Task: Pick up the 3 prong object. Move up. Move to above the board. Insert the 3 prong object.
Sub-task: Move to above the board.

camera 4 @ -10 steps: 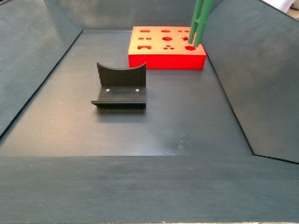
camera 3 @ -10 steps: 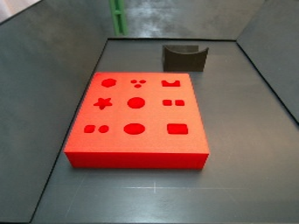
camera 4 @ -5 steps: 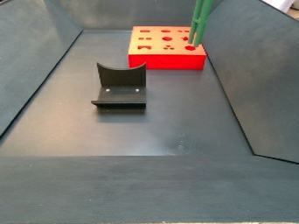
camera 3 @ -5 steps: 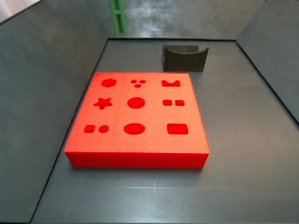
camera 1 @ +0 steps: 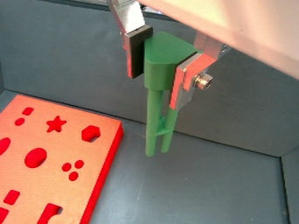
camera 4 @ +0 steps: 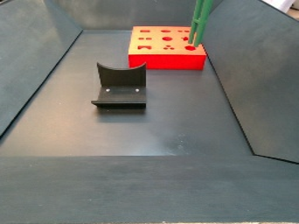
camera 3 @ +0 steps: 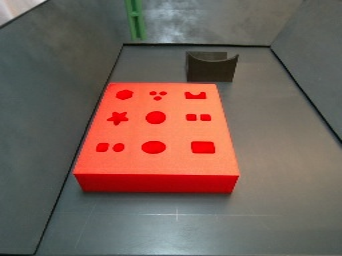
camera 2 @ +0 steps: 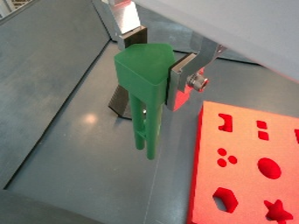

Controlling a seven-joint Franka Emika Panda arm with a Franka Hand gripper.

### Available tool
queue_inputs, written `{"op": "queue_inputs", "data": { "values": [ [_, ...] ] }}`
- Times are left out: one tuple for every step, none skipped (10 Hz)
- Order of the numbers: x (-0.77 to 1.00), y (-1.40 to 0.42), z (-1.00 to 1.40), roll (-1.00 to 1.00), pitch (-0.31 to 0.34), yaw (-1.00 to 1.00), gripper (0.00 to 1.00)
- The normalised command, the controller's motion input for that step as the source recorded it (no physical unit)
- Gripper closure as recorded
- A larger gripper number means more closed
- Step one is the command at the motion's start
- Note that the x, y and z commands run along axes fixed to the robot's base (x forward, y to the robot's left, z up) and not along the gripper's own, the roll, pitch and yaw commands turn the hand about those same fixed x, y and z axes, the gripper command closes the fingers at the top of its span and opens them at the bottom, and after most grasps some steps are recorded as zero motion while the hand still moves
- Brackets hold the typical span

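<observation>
My gripper is shut on the blocky top of the 3 prong object, a tall slim green peg that hangs straight down. Both wrist views show the silver fingers clamping its top. The board is a flat red block with shaped cutouts, lying on the grey floor. In both wrist views the peg's lower end hangs over bare floor just beside the board's edge, not over a cutout. In the side views only the peg shows, at the top edge and above the board's side; the gripper itself is out of frame there.
A dark grey curved holder stands on the floor apart from the board; it also shows behind the board and behind the peg. Sloped grey walls enclose the floor.
</observation>
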Motion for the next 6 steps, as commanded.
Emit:
{"op": "queue_inputs", "data": {
  "values": [
    [0.04,0.00,-0.01,-0.09,0.036,0.34,1.00],
    [0.04,0.00,-0.01,-0.09,0.036,0.34,1.00],
    [0.04,0.00,-0.01,-0.09,0.036,0.34,1.00],
    [0.04,0.00,-0.01,-0.09,0.036,0.34,1.00],
    [0.04,0.00,-0.01,-0.09,0.036,0.34,1.00],
    [0.04,0.00,-0.01,-0.09,0.036,0.34,1.00]
  ]
}}
